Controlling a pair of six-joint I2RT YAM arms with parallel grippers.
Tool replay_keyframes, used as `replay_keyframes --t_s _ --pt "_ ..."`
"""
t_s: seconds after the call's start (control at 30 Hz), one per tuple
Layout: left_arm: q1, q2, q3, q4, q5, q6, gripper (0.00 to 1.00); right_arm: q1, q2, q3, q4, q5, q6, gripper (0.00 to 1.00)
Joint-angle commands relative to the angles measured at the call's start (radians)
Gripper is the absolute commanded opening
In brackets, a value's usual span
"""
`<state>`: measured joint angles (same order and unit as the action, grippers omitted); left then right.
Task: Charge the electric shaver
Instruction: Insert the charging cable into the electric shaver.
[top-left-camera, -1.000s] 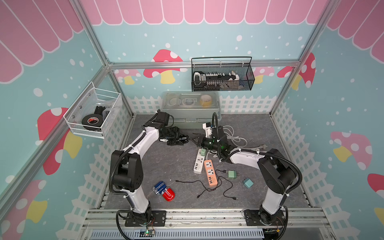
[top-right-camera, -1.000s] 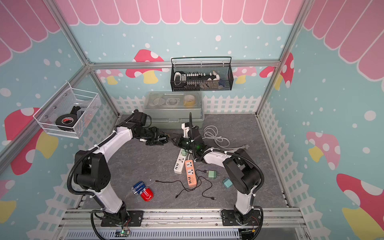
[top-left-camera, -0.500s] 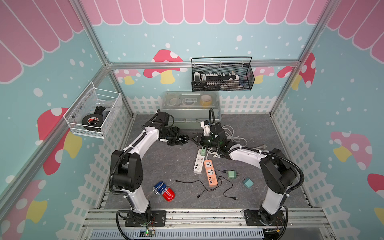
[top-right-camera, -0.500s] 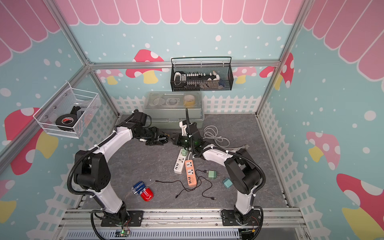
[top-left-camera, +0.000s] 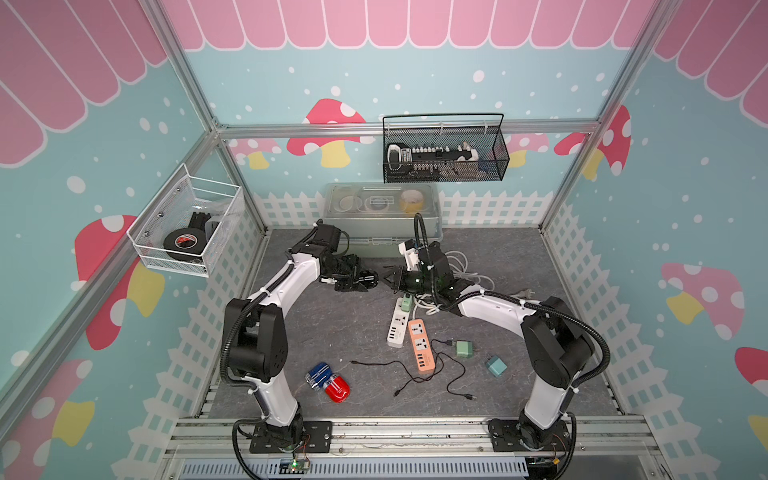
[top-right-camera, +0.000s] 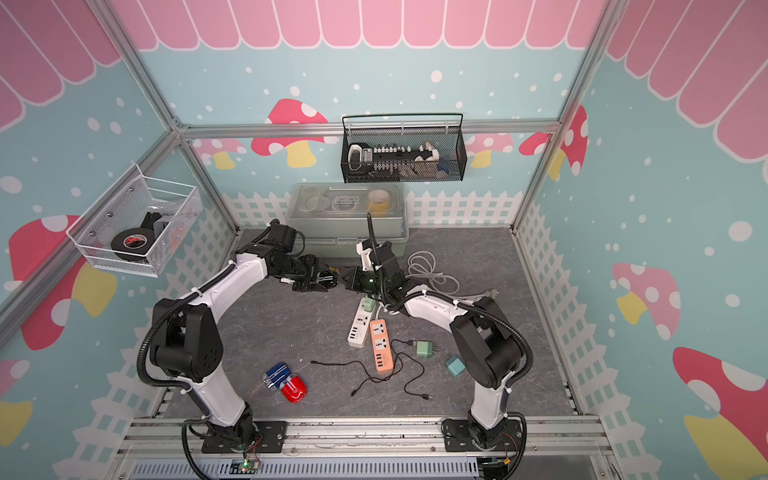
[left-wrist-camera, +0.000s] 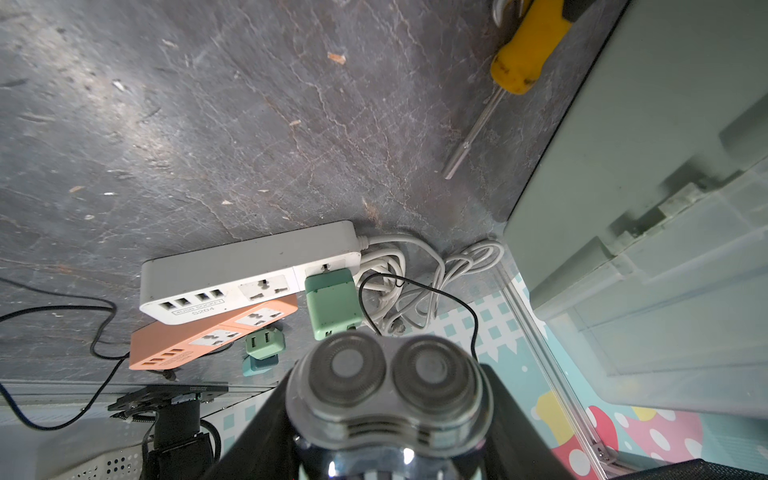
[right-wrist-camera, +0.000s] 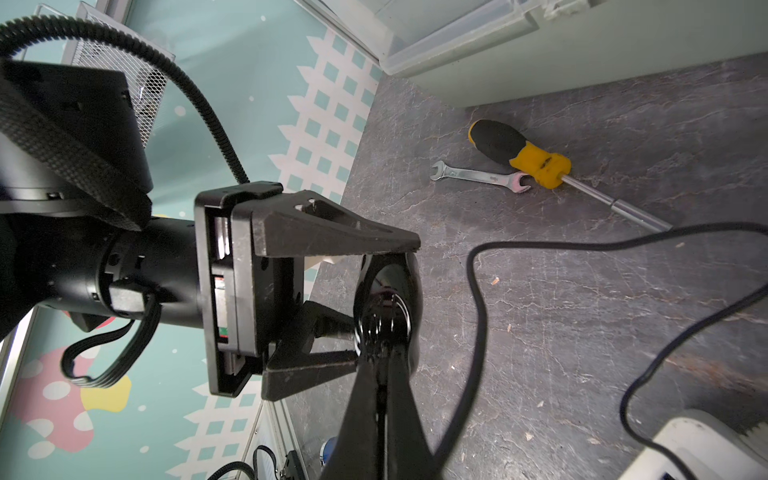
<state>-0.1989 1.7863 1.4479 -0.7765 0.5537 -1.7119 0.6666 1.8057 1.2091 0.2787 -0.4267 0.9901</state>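
Note:
The electric shaver (left-wrist-camera: 384, 374), dark with two round heads, is held well above the mat with my left gripper (left-wrist-camera: 386, 399) shut on its body. In both top views it hangs mid-back (top-left-camera: 369, 278) (top-right-camera: 326, 281). My right gripper (right-wrist-camera: 380, 353) is shut on the end of a black cable (right-wrist-camera: 473, 316), with its tips against the shaver's glossy bottom end (right-wrist-camera: 388, 299). The two grippers meet tip to tip (top-left-camera: 388, 279) (top-right-camera: 345, 279). The cable leads back to a green charger (left-wrist-camera: 332, 301) plugged into the white power strip (left-wrist-camera: 249, 274).
A yellow-handled screwdriver (right-wrist-camera: 536, 162) and a wrench (right-wrist-camera: 478, 176) lie by the lidded storage box (top-left-camera: 380, 216). An orange power strip (top-left-camera: 420, 345), loose chargers (top-left-camera: 463, 349), black cables (top-left-camera: 399, 370) and a blue and red object (top-left-camera: 328, 380) lie nearer the front. A coiled white cord (top-left-camera: 469, 270) sits behind my right arm.
My right gripper has stayed at the shaver's bottom end and only turned a little. The left arm has held still.

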Motion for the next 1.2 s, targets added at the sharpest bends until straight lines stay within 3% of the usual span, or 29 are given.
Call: replay_keyframes --t_s 0.0,0.37,0.73,0.93,1.17 --pt "-0.04 0.005 0.052 0.023 0.075 0.005 0.0 0.014 0.027 0.033 -0.035 -0.039 -0.041 0.0" --pt "-0.057 -0.001 0.054 0.047 0.082 -0.009 0.0 0.013 0.046 0.065 -0.105 -0.03 -0.097 0.0" --pt "-0.061 -0.007 0.012 0.144 0.141 -0.068 0.0 -0.022 0.07 -0.05 0.255 -0.115 0.023 0.0" --pt "-0.06 -0.023 -0.003 0.152 0.135 -0.083 0.0 -0.022 0.045 -0.03 0.096 -0.086 -0.075 0.0" --pt "-0.069 -0.01 0.02 0.161 0.139 -0.092 0.0 -0.009 0.072 0.008 0.039 -0.096 -0.126 0.0"
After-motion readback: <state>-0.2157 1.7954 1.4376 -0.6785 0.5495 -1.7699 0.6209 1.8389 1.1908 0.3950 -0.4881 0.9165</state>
